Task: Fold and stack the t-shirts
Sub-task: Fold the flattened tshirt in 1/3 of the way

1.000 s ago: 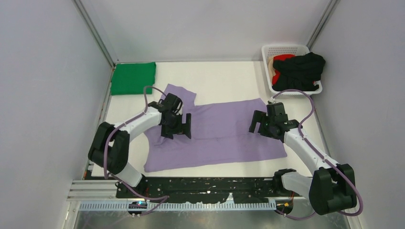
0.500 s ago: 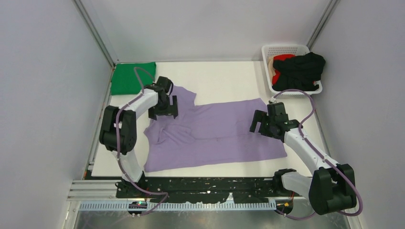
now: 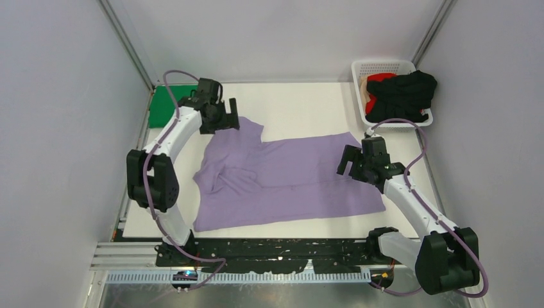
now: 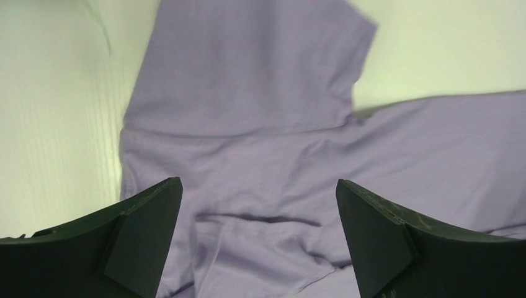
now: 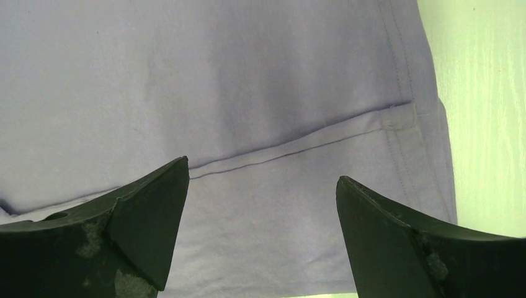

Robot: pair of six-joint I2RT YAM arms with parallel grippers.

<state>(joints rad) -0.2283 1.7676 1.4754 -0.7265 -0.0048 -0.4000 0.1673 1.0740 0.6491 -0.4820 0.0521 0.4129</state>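
L gripper fingers wide apart, nothing btwn, over lavender t-shirt; sleeve flat up top, wrinkles nearer cam, pale table around

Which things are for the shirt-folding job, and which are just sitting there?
For the job: purple t-shirt, spread out flat; green t-shirt, folded in the far left corner; black t-shirt and red t-shirt, waiting in the basket.

Just sitting there: white basket; table.

Lavender t-shirt spread flat, left side rumpled
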